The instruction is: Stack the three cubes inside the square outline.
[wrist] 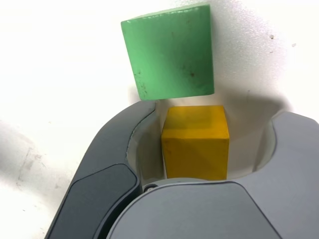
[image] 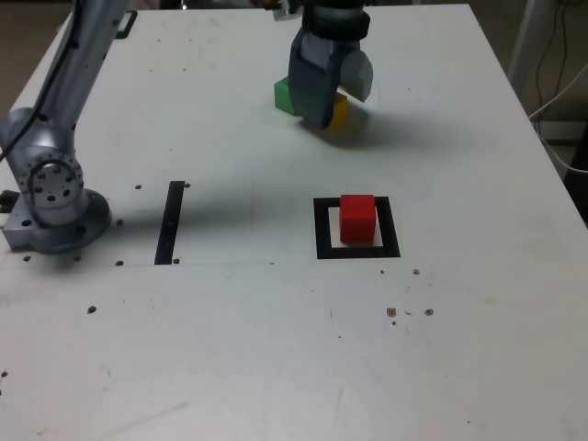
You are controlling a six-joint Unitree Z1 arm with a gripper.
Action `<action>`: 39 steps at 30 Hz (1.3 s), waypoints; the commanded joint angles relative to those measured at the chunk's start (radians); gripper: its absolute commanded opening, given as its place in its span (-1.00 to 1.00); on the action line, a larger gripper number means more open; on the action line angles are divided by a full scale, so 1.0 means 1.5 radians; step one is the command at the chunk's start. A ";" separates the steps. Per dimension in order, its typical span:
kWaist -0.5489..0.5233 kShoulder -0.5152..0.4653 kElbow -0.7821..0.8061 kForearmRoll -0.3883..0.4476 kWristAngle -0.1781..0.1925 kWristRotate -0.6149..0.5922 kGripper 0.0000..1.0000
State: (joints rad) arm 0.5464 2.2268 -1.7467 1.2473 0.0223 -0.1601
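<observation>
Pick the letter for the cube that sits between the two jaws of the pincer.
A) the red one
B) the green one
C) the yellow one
C: in the wrist view the yellow cube lies in the space between the jaws, with the green cube outside them.
</observation>
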 commanded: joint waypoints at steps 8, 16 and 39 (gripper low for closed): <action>-0.002 -0.002 -0.002 -0.019 0.007 -0.004 -0.07; -0.003 -0.012 -0.002 -0.033 0.017 -0.003 -0.57; -0.131 -0.122 0.006 -0.016 -0.015 0.134 -1.00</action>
State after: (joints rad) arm 0.3694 2.0622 -1.7432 1.2147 0.0050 0.0298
